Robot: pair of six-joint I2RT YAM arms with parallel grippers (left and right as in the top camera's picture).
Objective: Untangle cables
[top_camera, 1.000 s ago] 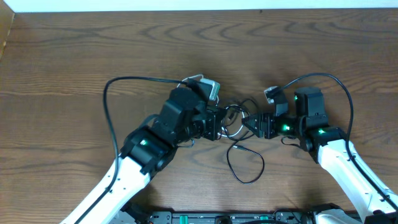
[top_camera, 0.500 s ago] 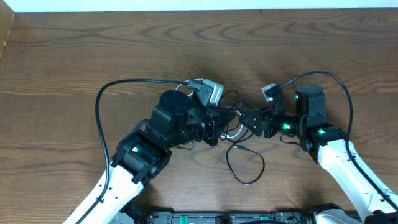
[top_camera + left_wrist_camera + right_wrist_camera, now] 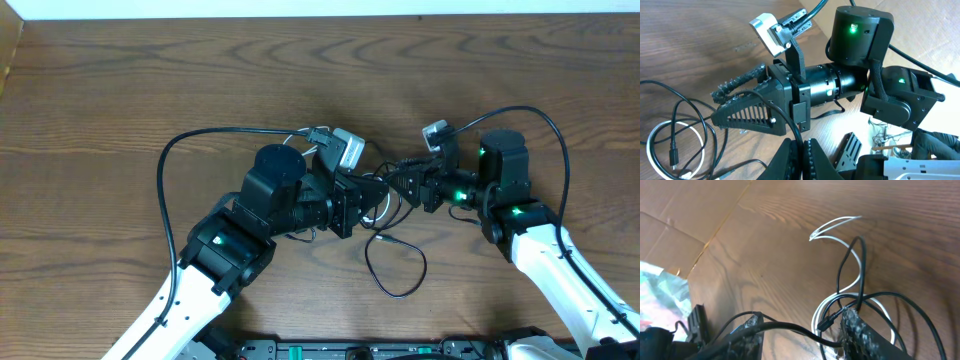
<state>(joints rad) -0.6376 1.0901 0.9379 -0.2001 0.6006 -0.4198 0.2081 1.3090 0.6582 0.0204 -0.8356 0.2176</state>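
The cables lie tangled at mid-table between my two grippers: a coiled white cable (image 3: pixel 383 212) (image 3: pixel 667 131) (image 3: pixel 854 282) with thin black cables (image 3: pixel 690 112) (image 3: pixel 861 255) looped through it. One black loop (image 3: pixel 396 266) trails toward the near edge. My left gripper (image 3: pixel 371 192) (image 3: pixel 802 152) is shut on a black cable (image 3: pixel 796 131) that rises from between its pads. My right gripper (image 3: pixel 399 184) (image 3: pixel 717 106) (image 3: pixel 805 325) faces it with its jaws apart. A black cable (image 3: pixel 790 326) crosses its gap from finger to finger, and a small plug (image 3: pixel 824 324) sits by its right finger.
Thick black arm wires arc over the table at the left (image 3: pixel 165 175) and at the right (image 3: pixel 557 150). Cardboard (image 3: pixel 670 235) lies beyond the table's edge in the right wrist view. The arms' base rail (image 3: pixel 380 350) runs along the near edge.
The left arm raised and turned its gripper and kept its grip on the black cable. The right gripper moved toward the far side and in over the tangle.
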